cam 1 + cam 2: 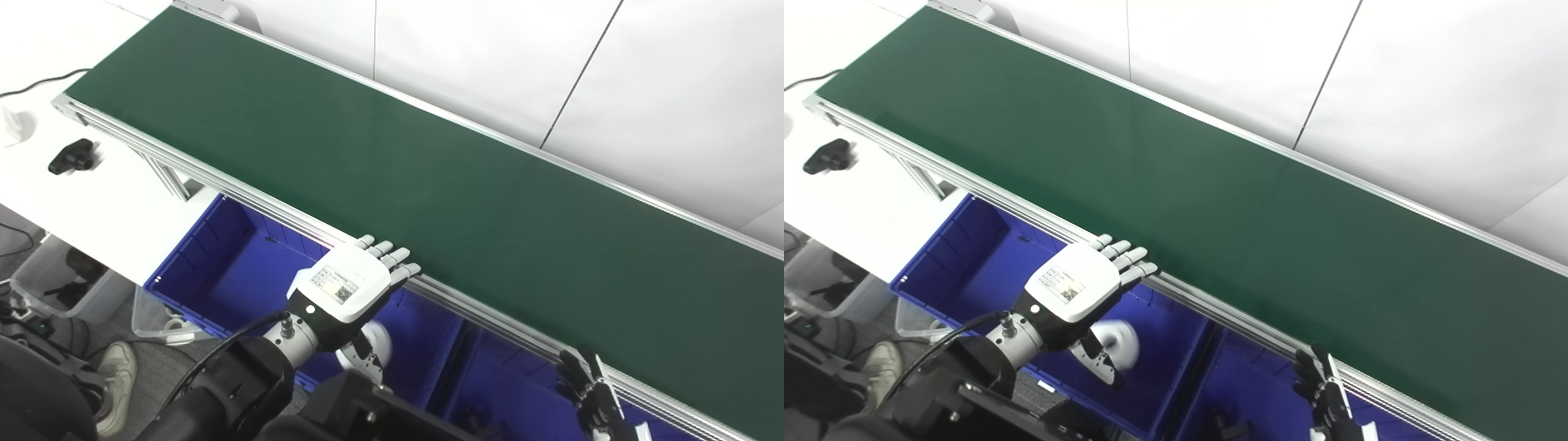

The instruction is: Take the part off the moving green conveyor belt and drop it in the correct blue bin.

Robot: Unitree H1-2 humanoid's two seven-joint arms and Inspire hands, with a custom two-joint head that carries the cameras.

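The green conveyor belt (392, 159) runs diagonally from upper left to lower right, and no part shows on it. My left hand (352, 285) is open with its fingers stretched flat, level with the belt's near rail and above the left blue bin (214, 257). A round white part (1118, 343), blurred, is just under the palm beside the thumb, inside that bin. My right hand (591, 392) is at the bottom right, its fingers apart and pointing up, empty, beside the rail over the right blue bin (1237, 392).
A small black object (73, 156) lies on the white table to the left of the belt. A dark item (1225, 425) lies in the right bin. Clear plastic boxes (55, 282) and a shoe (116, 367) are on the floor at the lower left. White wall panels stand behind the belt.
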